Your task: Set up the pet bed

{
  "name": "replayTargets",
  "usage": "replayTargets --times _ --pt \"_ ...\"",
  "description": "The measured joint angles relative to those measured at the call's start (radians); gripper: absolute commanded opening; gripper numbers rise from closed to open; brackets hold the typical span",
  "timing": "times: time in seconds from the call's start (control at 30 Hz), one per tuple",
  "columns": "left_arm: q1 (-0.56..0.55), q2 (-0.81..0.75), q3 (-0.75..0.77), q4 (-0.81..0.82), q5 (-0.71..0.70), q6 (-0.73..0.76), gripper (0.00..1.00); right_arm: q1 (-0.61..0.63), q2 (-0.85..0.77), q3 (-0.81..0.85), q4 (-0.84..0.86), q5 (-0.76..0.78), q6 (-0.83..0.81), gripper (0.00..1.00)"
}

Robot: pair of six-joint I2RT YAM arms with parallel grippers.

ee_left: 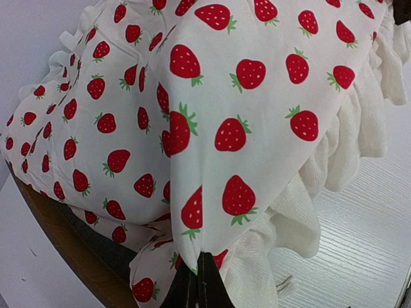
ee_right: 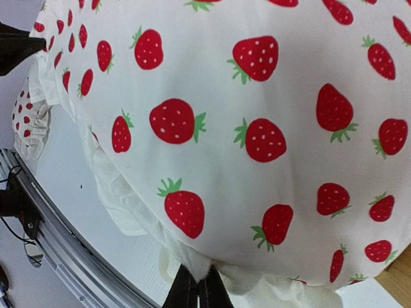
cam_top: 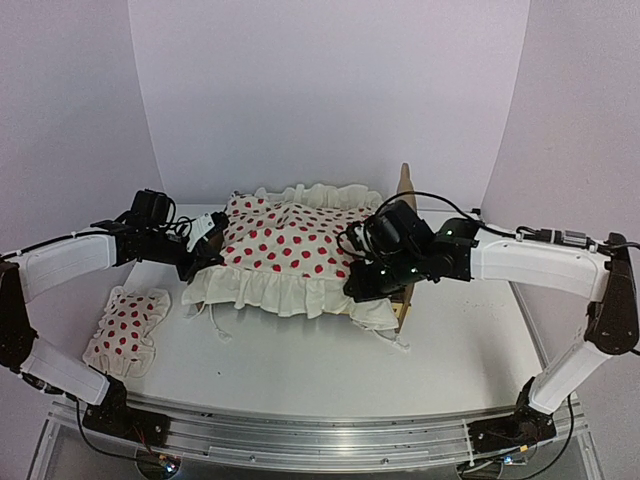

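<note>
White wood-grain table (cam_top: 300, 365), big soft strawberry cloth (cam_top: 290, 245) with frilly edges draped over the pet bed (cam_top: 406, 183) in the middle, hiding all but bits of light wood, small matching pillow (cam_top: 128, 328) front-left, left gripper (cam_top: 203, 258) and right gripper (cam_top: 362, 287) each pinching the cloth's frill.

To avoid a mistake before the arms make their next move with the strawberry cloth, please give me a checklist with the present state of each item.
1. The left gripper is shut on the cloth: ok, edge pinched.
2. The right gripper is shut on the cloth: ok.
3. The cloth covers the pet bed: ok, only some wood shows.
4. The cloth lies flat: not ok, it bulges and folds.
5. The pillow is apart from the bed: ok, on the table at the left.
</note>
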State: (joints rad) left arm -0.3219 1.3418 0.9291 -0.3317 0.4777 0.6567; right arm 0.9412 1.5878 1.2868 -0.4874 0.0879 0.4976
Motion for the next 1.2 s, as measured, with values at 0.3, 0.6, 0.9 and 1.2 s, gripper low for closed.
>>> replayTargets --times 0.3,0.6,0.9,1.2 --pt "0.004 -0.010 -0.004 -0.034 -0.039 0.049 0.15 -0.004 0.082 0.030 -0.179 -0.047 0.020 0.41" --pt "0.005 -0.039 -0.004 -0.136 -0.007 0.068 0.58 -0.004 0.032 0.247 -0.305 0.023 0.029 0.55" --pt "0.006 -0.004 0.216 -0.114 -0.031 -0.188 0.73 -0.115 0.032 0.613 -0.613 0.258 0.064 0.72" --pt "0.046 0.252 0.357 -0.108 -0.244 -0.393 0.75 -0.273 0.189 0.716 -0.803 0.357 0.037 0.67"
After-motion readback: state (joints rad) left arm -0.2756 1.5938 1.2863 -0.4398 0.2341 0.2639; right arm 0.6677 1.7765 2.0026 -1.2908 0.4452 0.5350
